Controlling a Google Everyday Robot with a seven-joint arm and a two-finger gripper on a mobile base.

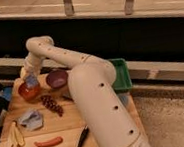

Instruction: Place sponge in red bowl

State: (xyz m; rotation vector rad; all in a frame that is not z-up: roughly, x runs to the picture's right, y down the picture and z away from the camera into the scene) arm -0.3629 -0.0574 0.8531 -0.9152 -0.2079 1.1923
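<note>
Claw over bowl.
I found the claw [31,80] pinching the sponge [32,81] directly above the red bowl [23,92], the release lying straight down.

The wooden desk [52,133] carries a scatter of things. At its far left stands the red bowl [27,91], and the tool [29,79] hangs just above that bowl with a pale sponge [31,81] at its tip, over the bowl's inside. Just right of it sits a dark purple bowl [57,78]. A bunch of dark grapes [52,104] lies nearer the middle. A crumpled grey-blue cloth [30,119] rests left of centre, and a banana [15,136] lies at the left edge beside it. Toward the front lie a red sausage-shaped item [48,142] and a black-handled utensil [83,137]. A green bin [121,74] sits at the far right side.
</note>
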